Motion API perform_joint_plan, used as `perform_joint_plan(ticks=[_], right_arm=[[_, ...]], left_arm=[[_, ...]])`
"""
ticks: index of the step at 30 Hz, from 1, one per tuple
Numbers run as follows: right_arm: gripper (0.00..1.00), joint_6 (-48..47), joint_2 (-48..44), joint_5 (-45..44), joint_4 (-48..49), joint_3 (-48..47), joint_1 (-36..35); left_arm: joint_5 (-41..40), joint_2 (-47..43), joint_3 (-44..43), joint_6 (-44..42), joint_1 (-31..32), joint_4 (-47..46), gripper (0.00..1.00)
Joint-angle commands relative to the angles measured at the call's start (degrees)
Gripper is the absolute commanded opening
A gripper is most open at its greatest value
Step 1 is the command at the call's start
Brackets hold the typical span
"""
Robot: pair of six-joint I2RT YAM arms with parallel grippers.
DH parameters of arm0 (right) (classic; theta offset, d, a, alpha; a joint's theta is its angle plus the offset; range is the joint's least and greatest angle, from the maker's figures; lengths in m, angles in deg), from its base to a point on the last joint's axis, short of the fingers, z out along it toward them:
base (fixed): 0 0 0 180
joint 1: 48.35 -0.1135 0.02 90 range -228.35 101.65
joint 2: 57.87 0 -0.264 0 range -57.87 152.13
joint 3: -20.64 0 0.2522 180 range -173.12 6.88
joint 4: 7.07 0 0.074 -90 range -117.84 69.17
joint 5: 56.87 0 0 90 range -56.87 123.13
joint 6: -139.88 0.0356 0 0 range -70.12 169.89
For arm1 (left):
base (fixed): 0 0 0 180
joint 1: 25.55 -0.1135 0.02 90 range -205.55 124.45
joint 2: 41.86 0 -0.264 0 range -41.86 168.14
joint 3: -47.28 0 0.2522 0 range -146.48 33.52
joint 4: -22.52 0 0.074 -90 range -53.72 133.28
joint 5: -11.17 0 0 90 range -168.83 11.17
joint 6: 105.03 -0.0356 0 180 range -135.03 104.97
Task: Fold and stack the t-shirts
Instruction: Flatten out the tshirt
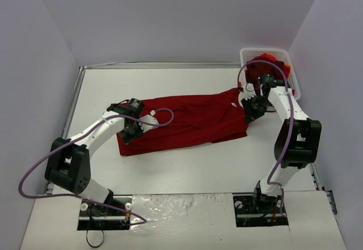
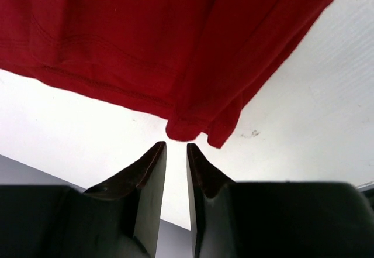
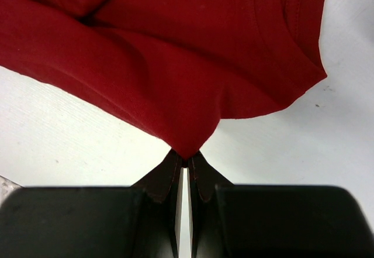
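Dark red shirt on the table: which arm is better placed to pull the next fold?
Right, probably. The right tool is shut on an edge of the shirt. The left tool stands slightly open, the shirt's corner just beyond its tips, ungripped.

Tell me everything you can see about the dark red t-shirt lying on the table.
The dark red t-shirt is soft knit cloth with stitched hems, lying spread but wrinkled across the middle of the white table, long side running left to right. The right gripper pinches a point of its edge at the right end. The left gripper stands slightly open just off a corner at its left end, not gripping it.
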Motion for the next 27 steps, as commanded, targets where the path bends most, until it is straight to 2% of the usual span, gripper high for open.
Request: perform_joint_plan(ticks=[1,3,6,13,27], right_arm=[[0.0,0.52,0.3,-0.17,-0.66,0.25,-0.48],[0.0,0.52,0.47,-0.09,-0.49,0.34,-0.39],[0.0,0.43,0.65,-0.35,-0.14,0.69,-0.48],[0.0,0.69,1.09,-0.08,0.57,1.57,-0.48],[0.0,0.69,1.53,-0.26,2.06,4.47,-0.83]], left_arm=[[1.53,-3.17,-1.94,-1.09,0.29,4.94,0.2],[1.97,-3.7,-1.41,-0.92,0.2,5.56,0.2],[2.93,-4.49,-0.1,-1.35,0.29,6.62,0.29],[0.92,-4.32,2.8,-1.79,0.29,3.89,0.39],[0.12,0.33,2.72,-2.06,-0.07,-1.64,0.37]])
